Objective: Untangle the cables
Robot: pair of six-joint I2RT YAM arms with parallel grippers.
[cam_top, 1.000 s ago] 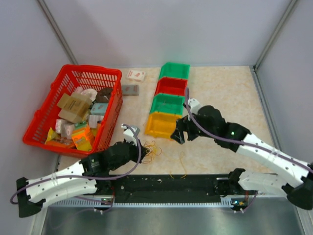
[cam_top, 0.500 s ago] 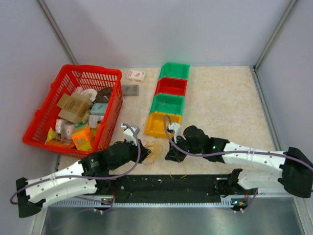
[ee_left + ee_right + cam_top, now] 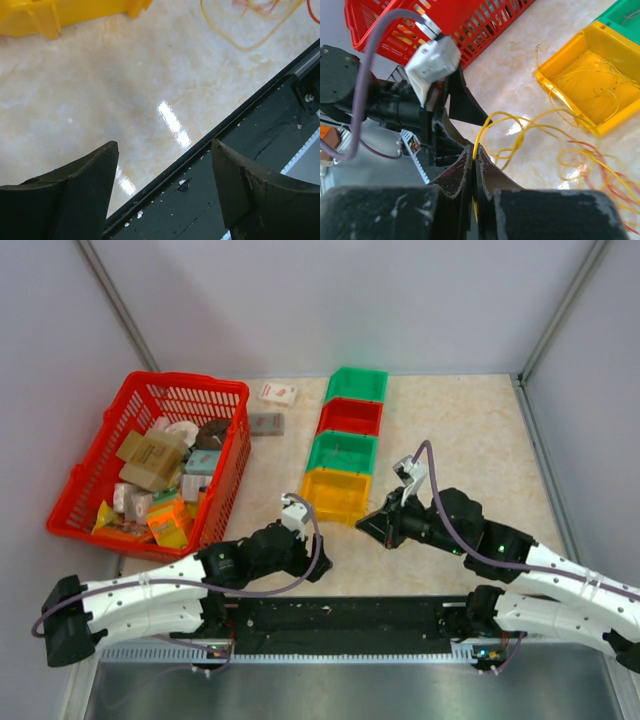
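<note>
Where the cables lie: yellow, orange and red loops of the cables (image 3: pixel 580 160) sprawl off the yellow bin's front right corner, beneath the right tool.
Right tool (image 3: pixel 473 152): closed, its fingers pinched on a yellow strand (image 3: pixel 492 117) that arches up from the tips and runs back into the tangle.
Left tool (image 3: pixel 164 150): open, jaws wide apart with nothing between them. It hangs over bare worktop and the black rail (image 3: pixel 240 165), and the cables lie apart from it, at the top right of its wrist view.
Hard to make out: from the top camera the tangle is barely readable, since the right arm covers most of that spot. Thin yellow strands lie inside the yellow bin, but whether they join the tangle cannot be told. Both wrist views cut the loops off at their edges.
Around: red basket (image 3: pixel 190 382) full of packets at the left. Behind the yellow bin stand a green bin (image 3: pixel 343 452), a red bin (image 3: pixel 350 418) and another green bin (image 3: pixel 355 383). Two small boxes (image 3: pixel 278 393) lie beside the basket.
In the way: the left arm's wrist, with its white camera block (image 3: pixel 432 60), sits just beyond the held strand.
</note>
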